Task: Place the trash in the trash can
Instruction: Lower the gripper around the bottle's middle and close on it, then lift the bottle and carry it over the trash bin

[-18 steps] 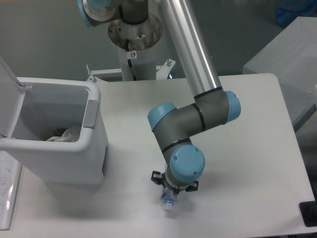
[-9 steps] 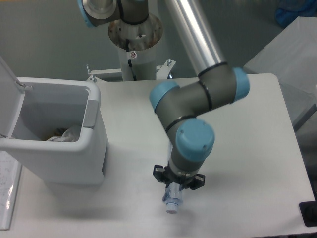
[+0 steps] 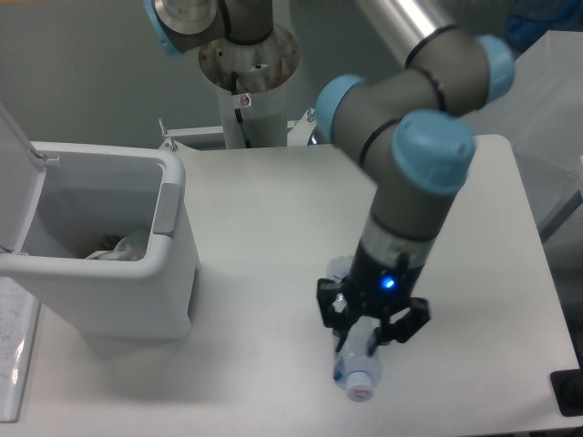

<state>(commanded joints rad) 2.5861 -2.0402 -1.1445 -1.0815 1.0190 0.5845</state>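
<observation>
Holding the crushed bottle in my jaws, I hang over the near part of the counter, the bottle's cap end pointing down toward the front edge. From this view I judge the bottle raised off the surface, though I cannot be sure how high. The trash can stands well apart on the other side of the counter, its lid flipped up and its mouth open, with some crumpled pale rubbish already lying at the bottom. So the step in hand looks like the carry: the pick seems done, the drop is not. The next move calls for travel across to the can, high enough to clear its near wall, then stopping over the opening before I let go.
</observation>
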